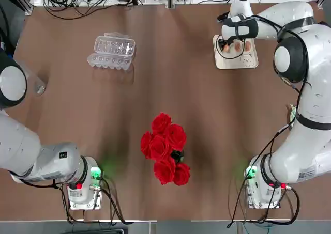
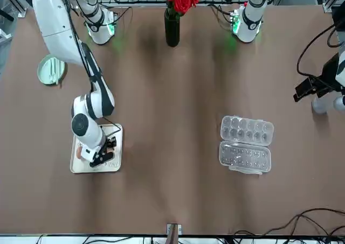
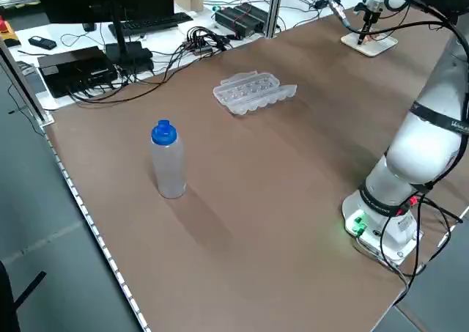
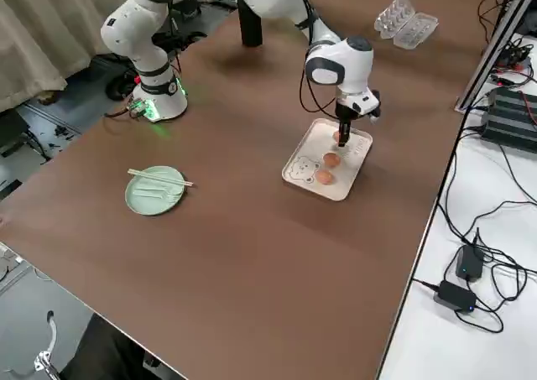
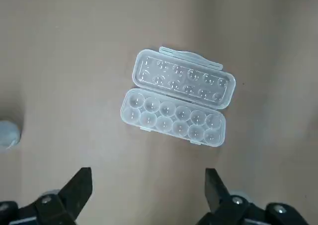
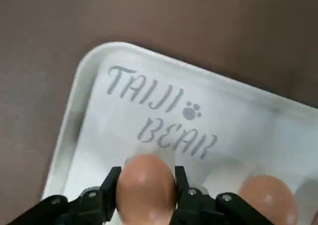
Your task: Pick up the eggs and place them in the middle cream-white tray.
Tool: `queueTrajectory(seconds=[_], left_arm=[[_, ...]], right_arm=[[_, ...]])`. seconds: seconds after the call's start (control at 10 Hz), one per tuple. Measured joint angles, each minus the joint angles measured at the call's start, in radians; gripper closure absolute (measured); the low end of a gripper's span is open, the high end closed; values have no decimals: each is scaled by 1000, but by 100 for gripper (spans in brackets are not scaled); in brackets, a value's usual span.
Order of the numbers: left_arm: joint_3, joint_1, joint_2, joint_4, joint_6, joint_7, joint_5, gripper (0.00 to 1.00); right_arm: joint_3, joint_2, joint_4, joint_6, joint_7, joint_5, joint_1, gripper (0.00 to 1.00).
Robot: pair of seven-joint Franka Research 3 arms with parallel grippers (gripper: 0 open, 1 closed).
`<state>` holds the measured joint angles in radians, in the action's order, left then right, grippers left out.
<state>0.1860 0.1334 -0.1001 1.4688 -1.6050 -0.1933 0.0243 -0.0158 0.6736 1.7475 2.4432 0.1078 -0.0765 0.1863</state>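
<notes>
The cream-white tray lies at the far right of the table, with a bear drawing and the words "TAIJI BEAR" on it. My right gripper is low over the tray, shut on a light-brown egg. Whether that egg touches the tray I cannot tell. Two more eggs rest on the tray beside the held one. The left gripper hangs open and empty, high over the table's left side.
A clear plastic egg carton lies open at the far left, with no eggs in it. A vase of red roses stands mid-table. A pale green dish with chopsticks sits near the right edge. A blue-capped bottle stands at the left.
</notes>
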Motion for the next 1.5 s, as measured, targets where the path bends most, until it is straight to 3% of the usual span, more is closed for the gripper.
queueTrajectory(seconds=[0.3,0.7,0.8,1.0,1.1,1.3,1.5], left_arm=[[0,0,0,0,0,0,0,0],[0,0,-2,0,0,0,0,0],[0,0,-2,0,0,0,0,0],[0,0,-3,0,0,0,0,0],[0,0,-3,0,0,0,0,0],[0,0,-3,0,0,0,0,0],[0,0,-3,0,0,0,0,0]], right_arm=[[-1,7,1,19,9,0,-9,52],[-1,12,2,35,16,-1,-9,43],[-1,12,2,36,18,-1,-9,29],[-1,12,1,36,20,-1,-9,17],[-2,12,1,36,21,-1,-9,5],[-4,7,-15,-36,25,-1,-9,0],[-5,-35,-89,-241,44,0,-10,0]])
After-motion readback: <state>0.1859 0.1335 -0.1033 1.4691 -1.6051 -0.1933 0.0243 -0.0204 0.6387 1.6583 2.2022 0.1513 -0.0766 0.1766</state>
